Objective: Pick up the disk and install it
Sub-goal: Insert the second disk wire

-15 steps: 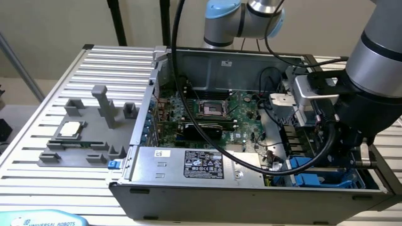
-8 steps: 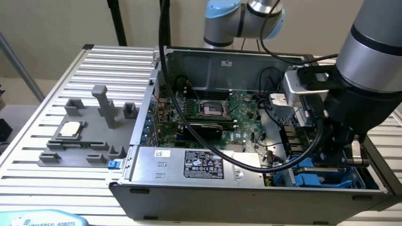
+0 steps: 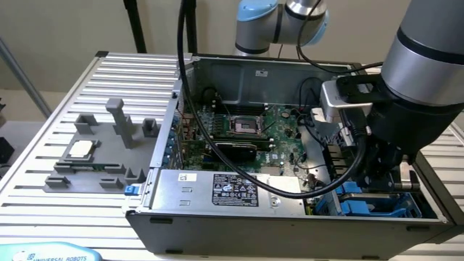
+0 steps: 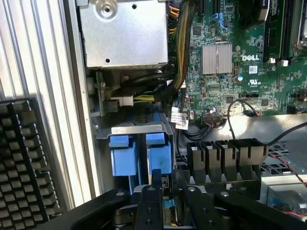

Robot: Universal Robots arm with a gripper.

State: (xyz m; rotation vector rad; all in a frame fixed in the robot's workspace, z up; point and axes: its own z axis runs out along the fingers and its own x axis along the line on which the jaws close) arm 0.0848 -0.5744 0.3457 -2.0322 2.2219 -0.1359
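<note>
Reaching down into the open computer case (image 3: 290, 217), the arm holds its end effector (image 4: 165, 184) low in the corner nearest the exterior view's right, where the drive bays are. In the wrist view the black fingers (image 4: 156, 178) stand on both sides of a narrow blue and silver edge – this looks like the disk (image 4: 167, 203) in its blue carrier, held upright between them, though most of it is hidden by the end effector's own body. So the fingers appear closed on the disk, partly apart because of its thickness.

Just beyond the fingers there are two blue carrier fronts (image 4: 158, 152), side by side in the metal bay, and the held piece is close behind the one nearer to the motherboard. In the exterior view the same blue plastic (image 3: 362, 205) shows under the dark wrist, at the case's front corner.

The green motherboard (image 3: 250, 130) fills the middle of the case, and a big silver box with a black label (image 3: 217, 190) lies along the front wall. Black cables hang from above into the case.

Outside, on the ribbed desk (image 3: 58, 217) at the exterior view's left, a grey fixture (image 3: 101, 157) carries a small square silver chip (image 3: 81, 148).
</note>
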